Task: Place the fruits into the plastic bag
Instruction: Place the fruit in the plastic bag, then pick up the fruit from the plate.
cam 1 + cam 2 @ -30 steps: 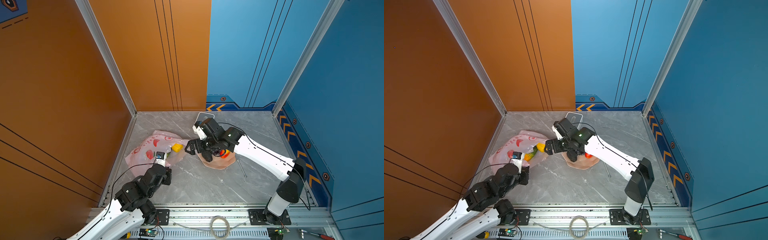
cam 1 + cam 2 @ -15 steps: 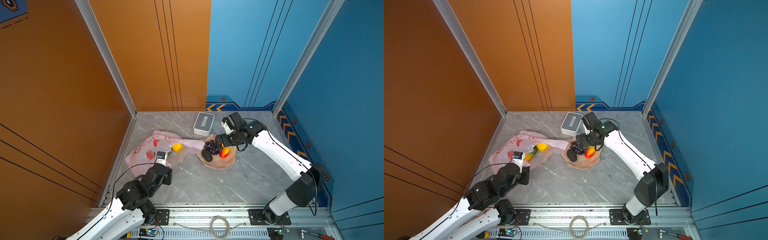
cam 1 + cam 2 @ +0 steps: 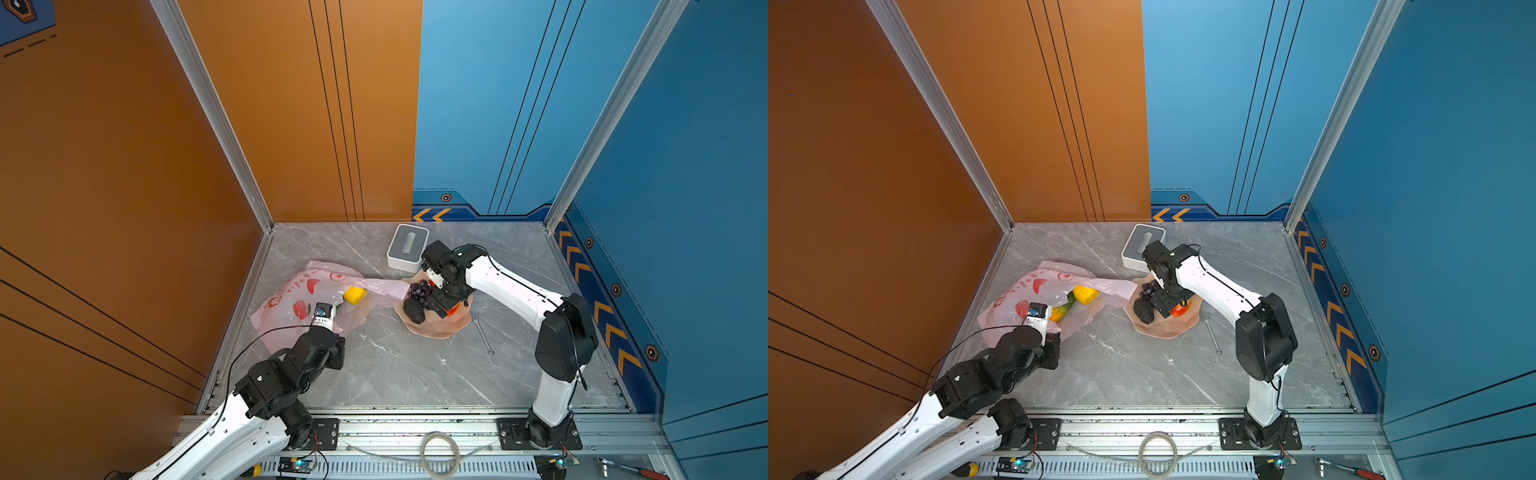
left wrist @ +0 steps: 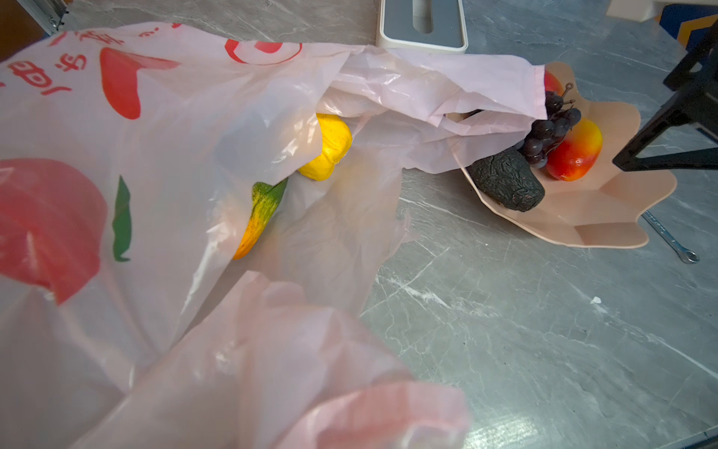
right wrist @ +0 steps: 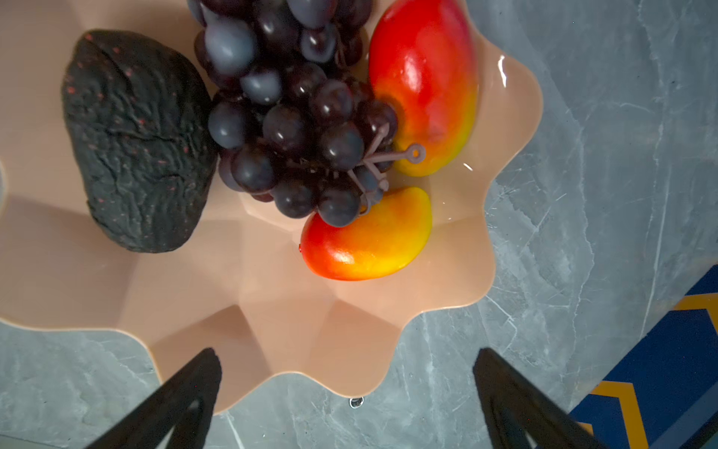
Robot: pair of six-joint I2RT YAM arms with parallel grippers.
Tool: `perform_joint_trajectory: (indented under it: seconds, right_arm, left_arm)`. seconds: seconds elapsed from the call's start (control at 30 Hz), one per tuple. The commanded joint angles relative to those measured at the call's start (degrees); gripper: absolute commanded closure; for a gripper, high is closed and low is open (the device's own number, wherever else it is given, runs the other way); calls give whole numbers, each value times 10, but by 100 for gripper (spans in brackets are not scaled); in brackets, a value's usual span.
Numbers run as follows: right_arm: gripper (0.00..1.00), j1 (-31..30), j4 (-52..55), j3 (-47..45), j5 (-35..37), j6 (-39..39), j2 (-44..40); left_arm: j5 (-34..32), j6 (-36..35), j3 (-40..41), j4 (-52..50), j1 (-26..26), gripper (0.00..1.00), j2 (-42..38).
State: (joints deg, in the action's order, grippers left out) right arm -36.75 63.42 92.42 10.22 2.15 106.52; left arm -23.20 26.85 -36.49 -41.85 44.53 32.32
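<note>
in both top views the plastic bag [image 3: 299, 297] lies crumpled on the grey tabletop [image 3: 399, 374], on the robot's l side, mouth toward the plate [image 3: 440, 330]. a yellow fruit [image 3: 354, 295] sits in the bag's mouth. in a top view a green-orange fruit [image 3: 1063, 309] lies just beside it, further in. left gripper [image 3: 328, 319] is at the bag's near edge, clenched tight w/ the bag's rim gathered in it. right gripper [image 3: 441, 305] hangs over the plate, jaws spread wide, nothing in them. on the plate: grape bunch [image 3: 419, 290], avocado [image 3: 413, 311], and a bit of mango [image 3: 1180, 309] showing past the gripper. a white-grey box [image 3: 408, 247] stands just behind the plate. a wrench [image 3: 483, 334] lies on the tabletop near the plate's r side.

left wrist view: bag film fills most of the frame, bunched up close to the lens, can't see the fingers. yellow fruit & green-orange fruit lie a small gap apart, both peeking out from under the film. a bag handle reaches the plate's rim by the grapes.

right wrist view: two black fingertips [image 5: 202, 373] well apart, plate rim btw them. avocado, grape bunch & mango sit in a row, touching. a second mango [image 5: 367, 237] lies at the bunch's stem end.
</note>
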Motion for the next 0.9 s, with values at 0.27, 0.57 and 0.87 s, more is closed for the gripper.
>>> perform_joint_trajectory:
  seconds: [0.27, 0.57, 0.87]
  right_arm:
    - [0, 8, -70, -36, 36, -7, 30]
    - [1, 27, -90, -50, -2, -11, 51]
    - [4, 30, -104, -62, -10, -16, 69]
  left_arm:
    - [-6, 3, -15, -9, 1, 100, 9]
    - [-7, 3, -14, -8, 3, 100, 11]
    - [-6, 2, -15, -8, 3, 100, 17]
